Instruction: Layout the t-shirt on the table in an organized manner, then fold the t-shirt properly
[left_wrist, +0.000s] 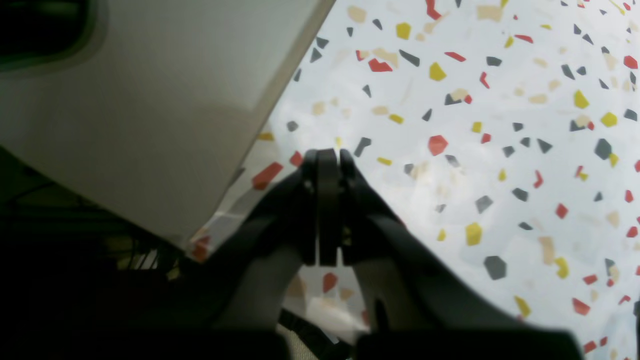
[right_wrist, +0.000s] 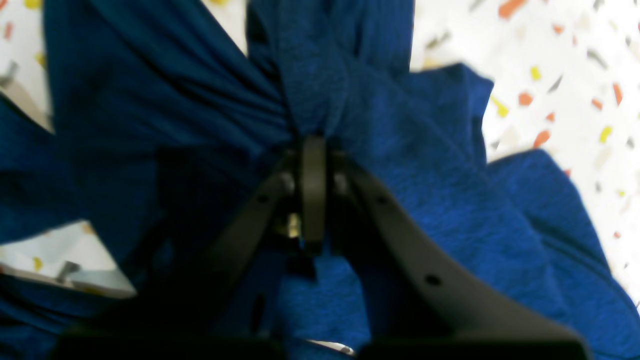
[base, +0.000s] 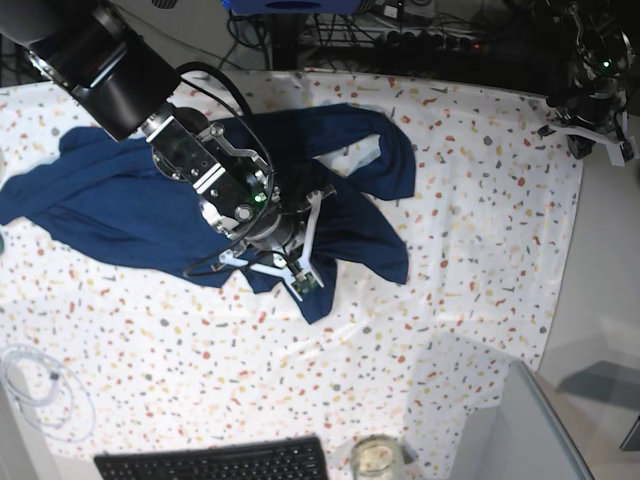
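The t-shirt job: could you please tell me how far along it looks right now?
Nothing looks finished: the t-shirt lies bunched and crumpled across the table, not spread flat. In hand: the right hand is shut on a gathered bunch of fabric. The left hand is shut and empty above the table's far corner. Left to do: flatten it, then every fold.

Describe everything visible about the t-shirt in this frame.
The t-shirt is plain dark navy, a thin soft knit with no print. It lies crumpled and unfolded on the speckled table, spread toward the base view's left, with bunched folds and a gap showing tabletop near its upper right. The right tool is shut on a gathered pinch of fabric near the middle; nothing else touches it.
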